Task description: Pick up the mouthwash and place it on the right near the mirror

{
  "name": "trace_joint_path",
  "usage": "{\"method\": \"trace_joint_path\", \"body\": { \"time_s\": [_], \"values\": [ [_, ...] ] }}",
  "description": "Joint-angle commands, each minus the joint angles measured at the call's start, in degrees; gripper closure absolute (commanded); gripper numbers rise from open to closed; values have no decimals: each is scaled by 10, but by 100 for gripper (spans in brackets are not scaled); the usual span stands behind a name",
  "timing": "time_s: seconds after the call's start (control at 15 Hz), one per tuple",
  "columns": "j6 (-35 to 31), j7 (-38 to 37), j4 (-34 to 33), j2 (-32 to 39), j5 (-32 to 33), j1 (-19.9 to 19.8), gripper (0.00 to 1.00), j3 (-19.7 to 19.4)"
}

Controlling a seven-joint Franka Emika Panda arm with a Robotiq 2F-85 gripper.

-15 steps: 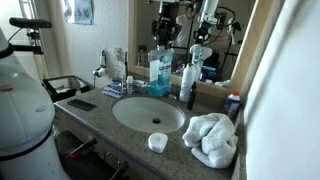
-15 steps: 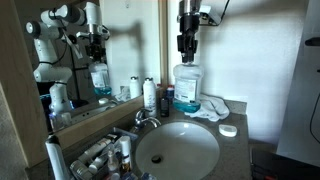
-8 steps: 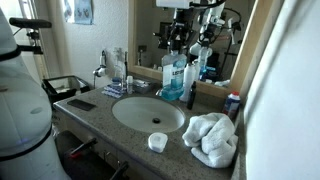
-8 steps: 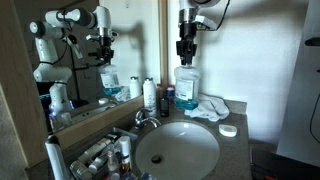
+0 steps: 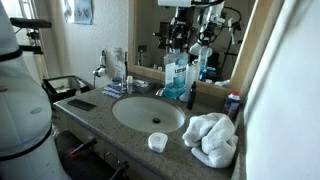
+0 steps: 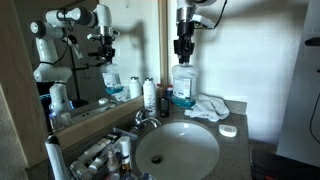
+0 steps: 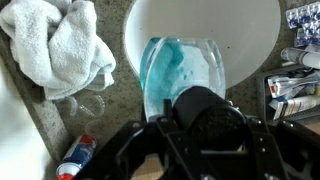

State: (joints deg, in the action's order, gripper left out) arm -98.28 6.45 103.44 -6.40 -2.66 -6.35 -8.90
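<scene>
Speckled counter (image 5: pixel 105 120): grey stone, nearest you in an exterior view, and it carries most things listed below.
White lid (image 5: pixel 157 142): small and round, lying flat at the front of the counter, between the sink and the towel.
Towel (image 5: pixel 212 138): white and crumpled in a heap just beside the basin; your wrist view shows it (image 7: pixel 60 45) close to the rim.
Sink (image 5: pixel 148 115): pale oval basin set into the counter.
Can (image 5: pixel 233 104): red and blue, upright behind the towel, by the wall.
Slim dark bottle (image 5: pixel 191 93): upright with a dark top, just beside the mouthwash.
Mouthwash (image 5: pixel 177 78): clear bottle part full of bright blue liquid, held upright in the air over the rim of the sink and near the mirror. In your wrist view it (image 7: pixel 180 70) sits directly under the camera. Its base does not touch the counter.
Hand (image 6: pixel 183 60): pointing straight down, with its fingers drawn in around the black cap, so you have the mouthwash gripped at the top.
Mirror (image 5: pixel 145 25): wide, tan-framed, on the wall behind the bottles, reflecting your arm and the blue bottle.
</scene>
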Motion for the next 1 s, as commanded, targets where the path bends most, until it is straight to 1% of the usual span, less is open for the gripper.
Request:
{"method": "trace_joint_path", "body": {
  "time_s": [0.0,0.2,0.27,0.6,0.93],
  "values": [
    [2,1,-2,1,0,-3,51,2],
    [2,1,-2,1,0,-3,51,2],
    [2,1,-2,1,0,-3,76,2],
    [-4,-16,0,0,8,-6,76,3],
    [-3,-13,-13,12,1,-18,76,-8]
  ]
}}
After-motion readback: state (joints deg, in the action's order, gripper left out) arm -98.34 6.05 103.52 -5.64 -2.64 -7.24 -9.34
